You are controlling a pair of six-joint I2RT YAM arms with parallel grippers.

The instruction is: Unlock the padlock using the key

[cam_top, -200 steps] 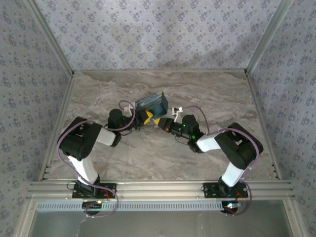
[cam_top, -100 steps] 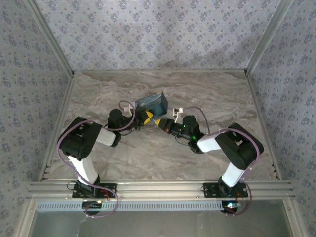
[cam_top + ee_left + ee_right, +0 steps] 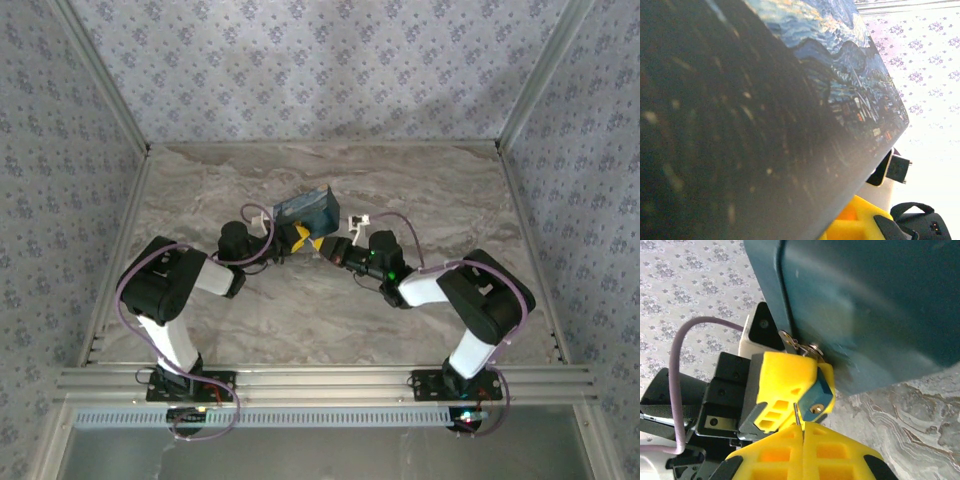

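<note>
A small teal padlock hangs from the metal hasp of a blue box, with its brass keyhole facing my right wrist camera. My left gripper is shut on the padlock, one yellow finger on each side of its body. My right gripper is shut on the key. The key's thin blade sticks out between the pads, and its tip sits just left of the keyhole, not inside it. In the top view, the right gripper meets the left one below the box.
The painted side of the box lies very close to the left wrist camera. The marble table is bounded by patterned walls and metal frame rails along the near edge.
The right gripper has barely moved. The left arm, the padlock and the box have stayed put.
</note>
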